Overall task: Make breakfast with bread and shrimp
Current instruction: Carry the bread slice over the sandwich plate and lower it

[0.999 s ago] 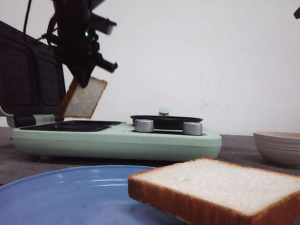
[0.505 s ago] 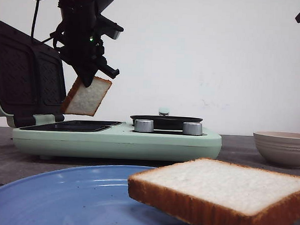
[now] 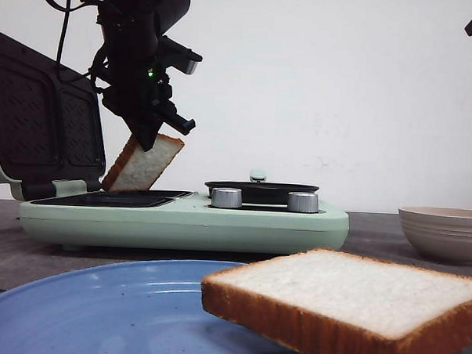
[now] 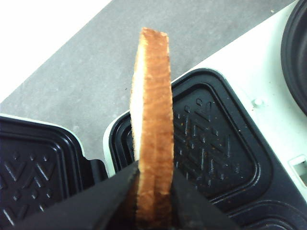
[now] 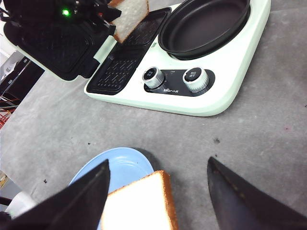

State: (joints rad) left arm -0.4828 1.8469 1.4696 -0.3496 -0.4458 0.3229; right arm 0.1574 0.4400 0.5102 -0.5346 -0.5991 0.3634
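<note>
Front view: left gripper [image 3: 148, 134] clenched on a bread slice [image 3: 145, 164] by its top edge, lower edge just above the open sandwich maker [image 3: 179, 214]; right gripper [image 5: 158, 179] spread wide.

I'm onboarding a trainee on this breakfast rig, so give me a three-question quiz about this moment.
1. True or false: the left gripper is shut on a bread slice.
2. What does the second slice rest on: A) the beige bowl, B) the blue plate, C) the round pan?
3. Fill in: the sandwich maker's lid stands ____.

Key: 1 true; 2 B; 3 open.
</note>
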